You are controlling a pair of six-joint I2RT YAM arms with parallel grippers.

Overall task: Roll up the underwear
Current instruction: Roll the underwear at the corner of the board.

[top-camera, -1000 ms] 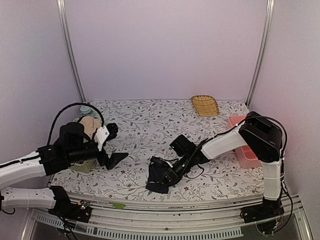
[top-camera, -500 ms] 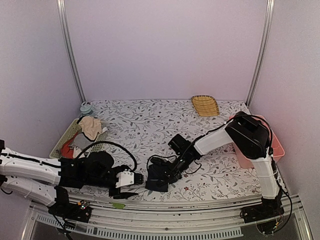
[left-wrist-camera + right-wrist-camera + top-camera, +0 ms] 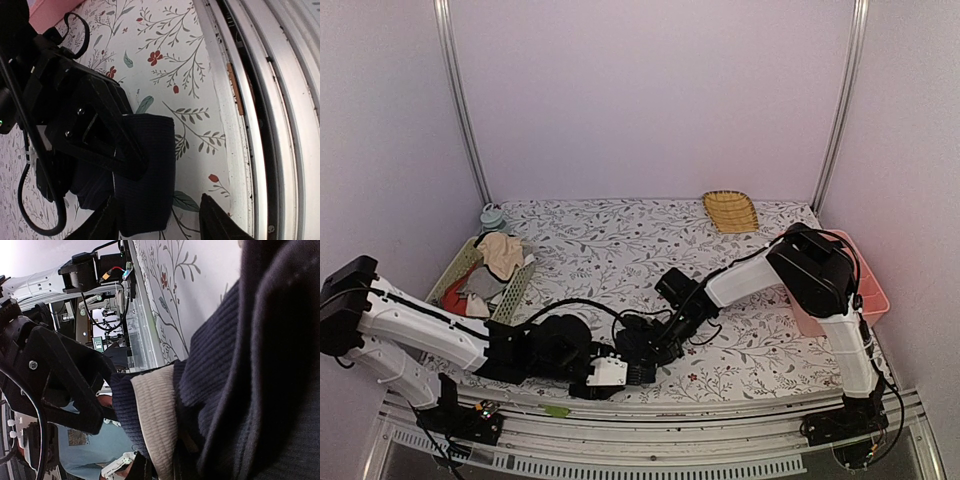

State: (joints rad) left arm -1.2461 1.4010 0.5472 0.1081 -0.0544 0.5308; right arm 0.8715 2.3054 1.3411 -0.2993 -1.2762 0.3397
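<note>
The dark, near-black underwear (image 3: 642,362) lies bunched near the table's front edge, at the centre. My right gripper (image 3: 646,343) lies low on it and seems shut on the cloth. In the right wrist view the ribbed dark cloth (image 3: 260,365) with a beige lining patch (image 3: 157,410) fills the right half of the frame. My left gripper (image 3: 617,372) is at the cloth's near-left end. In the left wrist view its fingers (image 3: 214,220) are spread open, with the end of the underwear (image 3: 147,175) between them. The right gripper's black finger (image 3: 95,132) lies over the cloth.
A green basket (image 3: 448,279) at the left holds several other briefs, a beige one (image 3: 501,252) on top. A pink bin (image 3: 873,291) stands at the right and a yellow woven tray (image 3: 730,211) at the back. The table's metal front rail (image 3: 265,125) is just beside the underwear.
My left arm has swung from the basket on the left across the front edge to the underwear. The right gripper has stayed in place, holding the cloth.
</note>
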